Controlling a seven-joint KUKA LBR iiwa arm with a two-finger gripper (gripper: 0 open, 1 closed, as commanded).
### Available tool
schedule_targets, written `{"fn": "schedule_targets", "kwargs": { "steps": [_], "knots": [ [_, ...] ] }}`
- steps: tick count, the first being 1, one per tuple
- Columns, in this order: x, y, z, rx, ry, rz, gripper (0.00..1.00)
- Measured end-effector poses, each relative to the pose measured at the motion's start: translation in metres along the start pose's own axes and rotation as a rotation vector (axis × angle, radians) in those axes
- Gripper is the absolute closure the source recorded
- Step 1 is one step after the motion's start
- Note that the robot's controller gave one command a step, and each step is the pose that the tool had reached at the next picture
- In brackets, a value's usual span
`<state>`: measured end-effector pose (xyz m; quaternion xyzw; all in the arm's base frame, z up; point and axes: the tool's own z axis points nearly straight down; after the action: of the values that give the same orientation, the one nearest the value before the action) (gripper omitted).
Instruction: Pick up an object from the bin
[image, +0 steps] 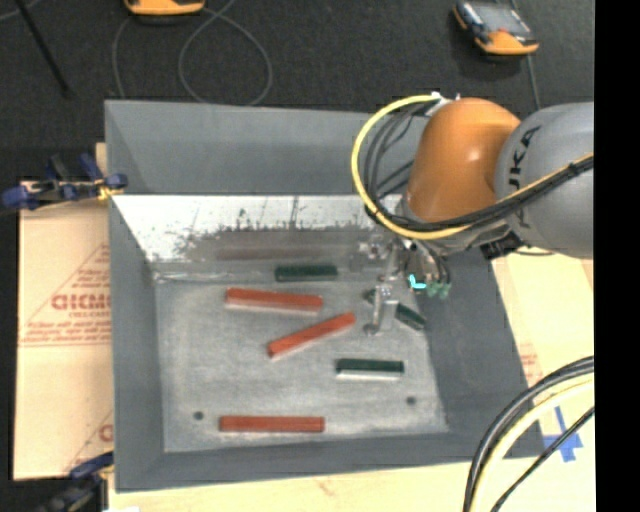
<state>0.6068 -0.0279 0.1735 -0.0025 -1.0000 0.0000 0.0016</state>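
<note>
The gripper (377, 318) is lowered into the right half of the grey metal bin (132, 330), reaching down from the arm's orange cover (455, 160) at the upper right of the frame, where looped yellow and black cables (372, 128) run round the wrist. Its tip stands low over the bin floor, between two things. Just to its left is the raised right end of a red bar (311, 335) that lies slantwise across the middle of the bin. Just to its right is a short dark green bar (410, 316), tilted and partly hidden by the gripper body. Whether the tip touches either one cannot be told, and nothing is seen gripped; whether the gripper is spread or closed cannot be made out from this angle. The other bars lie apart on the floor. A dark green bar (305, 271) lies near the back wall. A second red bar (273, 299) lies below it, left of centre. A green bar with a pale edge (369, 368) lies below the gripper. A third red bar (271, 424) lies along the front edge at the lower left.
</note>
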Motion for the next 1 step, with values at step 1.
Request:
{"fn": "schedule_targets", "kwargs": {
  "steps": [1],
  "knots": [
    [0.0586,-0.0145,0.1048,0.002,-0.011,-0.012,0.00]
  ]
}}
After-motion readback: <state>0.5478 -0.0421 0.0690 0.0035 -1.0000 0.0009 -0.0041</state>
